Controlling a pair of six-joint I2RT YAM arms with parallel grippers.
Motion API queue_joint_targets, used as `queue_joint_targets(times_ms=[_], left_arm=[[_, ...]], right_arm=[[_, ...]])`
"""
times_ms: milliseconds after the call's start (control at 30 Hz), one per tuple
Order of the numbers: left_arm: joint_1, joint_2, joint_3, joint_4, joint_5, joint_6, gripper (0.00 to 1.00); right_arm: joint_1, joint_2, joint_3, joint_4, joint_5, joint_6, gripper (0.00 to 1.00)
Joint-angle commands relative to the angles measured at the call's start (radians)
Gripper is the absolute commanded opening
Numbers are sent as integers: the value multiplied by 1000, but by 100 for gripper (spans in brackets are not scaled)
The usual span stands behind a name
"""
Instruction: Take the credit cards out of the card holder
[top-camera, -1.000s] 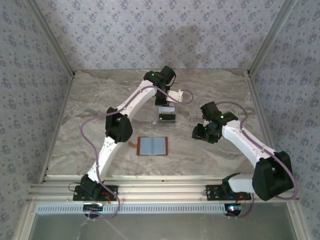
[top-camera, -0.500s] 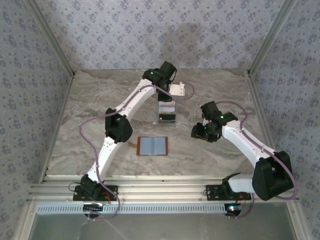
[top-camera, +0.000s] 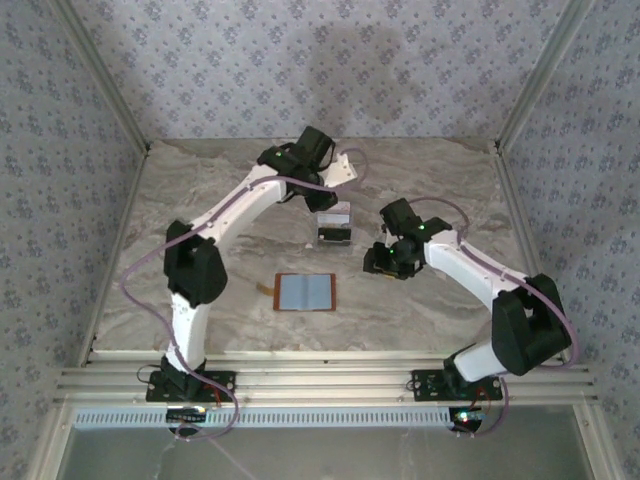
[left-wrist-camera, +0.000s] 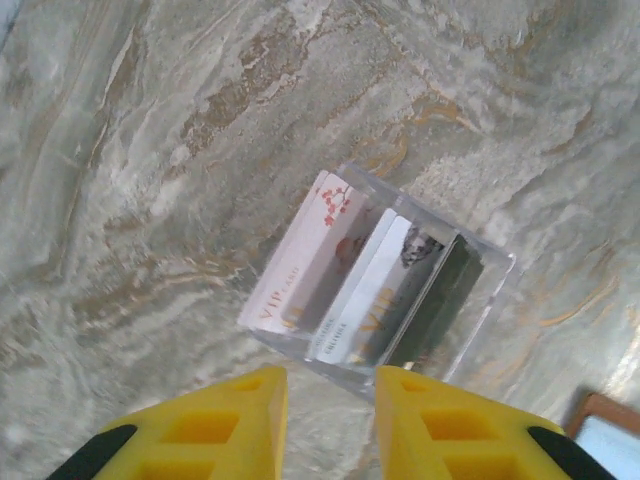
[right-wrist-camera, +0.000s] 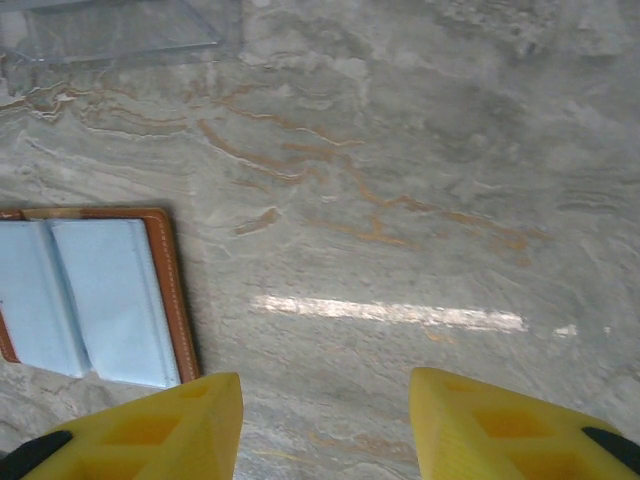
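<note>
The card holder (top-camera: 305, 292) lies open on the marble table, brown edge around grey-blue pockets; its right half shows in the right wrist view as the card holder (right-wrist-camera: 95, 300). The credit cards (left-wrist-camera: 365, 285) rest fanned in a clear plastic tray (left-wrist-camera: 490, 290): a pinkish-white card (left-wrist-camera: 305, 250), a pale grey one and a dark card (left-wrist-camera: 440, 300). My left gripper (left-wrist-camera: 330, 400) hovers just short of the tray, open, with nothing between its yellow fingers. Open as well, my right gripper (right-wrist-camera: 325, 420) hangs above bare table right of the card holder.
The clear tray with the cards (top-camera: 334, 224) stands behind the card holder, between both grippers (top-camera: 326, 198) (top-camera: 384, 262). Patterned walls enclose the table on three sides. A metal rail (top-camera: 320, 380) runs along the near edge.
The left gripper has opened and drawn back from the cards, its elbow swinging left. The right arm has moved left, closer to the tray and the card holder.
</note>
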Motion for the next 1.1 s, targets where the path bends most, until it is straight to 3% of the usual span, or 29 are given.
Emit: queue_joint_targets(times_ms=[0, 200, 300, 367, 467, 733, 1067], left_arm=[[-4, -107, -126, 157, 26, -288, 30], [15, -178, -288, 199, 42, -708, 31], [17, -200, -374, 251, 146, -847, 31], [17, -216, -459, 350, 274, -899, 32], [14, -207, -529, 375, 298, -1048, 29], [-59, -247, -654, 339, 286, -1194, 27], [-147, -282, -861, 461, 331, -1334, 27]], right_arm=[[20, 27, 40, 11, -21, 18, 49], [41, 53, 56, 19, -20, 25, 49], [50, 61, 64, 23, -18, 27, 49], [54, 70, 68, 24, -18, 27, 49], [58, 81, 75, 21, -18, 22, 49], [58, 99, 74, 18, -28, 13, 49], [53, 108, 67, 23, -34, 11, 50]])
